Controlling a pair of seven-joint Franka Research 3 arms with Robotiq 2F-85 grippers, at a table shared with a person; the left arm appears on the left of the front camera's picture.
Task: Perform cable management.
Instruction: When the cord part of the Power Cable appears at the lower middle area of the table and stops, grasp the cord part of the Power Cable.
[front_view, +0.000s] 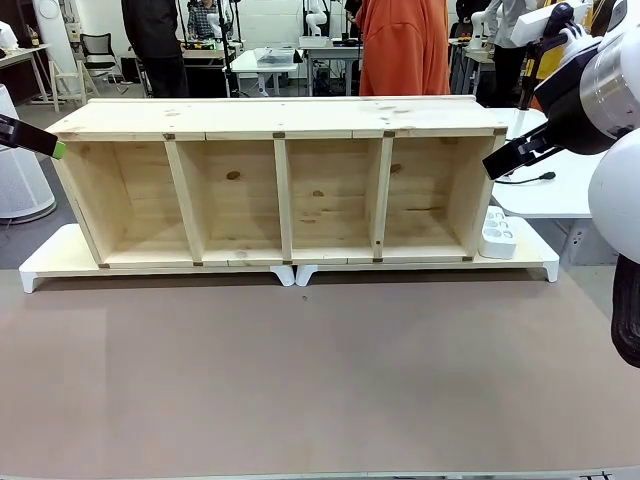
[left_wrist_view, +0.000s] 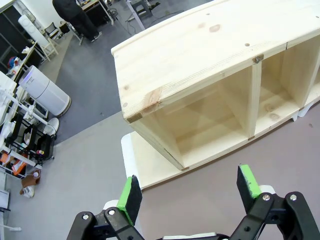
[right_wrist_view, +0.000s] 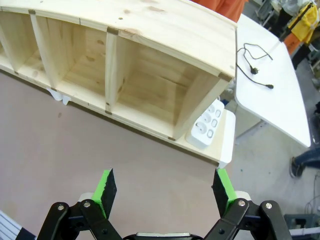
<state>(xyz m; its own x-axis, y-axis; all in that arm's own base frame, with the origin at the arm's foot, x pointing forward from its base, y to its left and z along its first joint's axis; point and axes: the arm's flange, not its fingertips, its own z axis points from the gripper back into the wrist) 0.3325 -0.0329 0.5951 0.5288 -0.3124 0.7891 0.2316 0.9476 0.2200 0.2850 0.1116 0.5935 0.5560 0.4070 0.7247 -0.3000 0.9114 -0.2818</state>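
Showing the opening step, judged as approach: the cable (right_wrist_view: 255, 70) lies untouched on the white side table (right_wrist_view: 280, 100), past the right end of the wooden shelf (right_wrist_view: 165, 30) and the power strip (right_wrist_view: 206, 125). The left gripper (left_wrist_view: 190, 187) and right gripper (right_wrist_view: 165, 185) both stand wide and empty. The next move probably calls for the right gripper to reach over and straddle the thin cord. Its slack length runs away from the shelf, one small end pointing toward the robot's right.

Left gripper (left_wrist_view: 189, 187), right gripper (right_wrist_view: 164, 186) aloft; fingers (left_wrist_view: 129, 197) spread wide.
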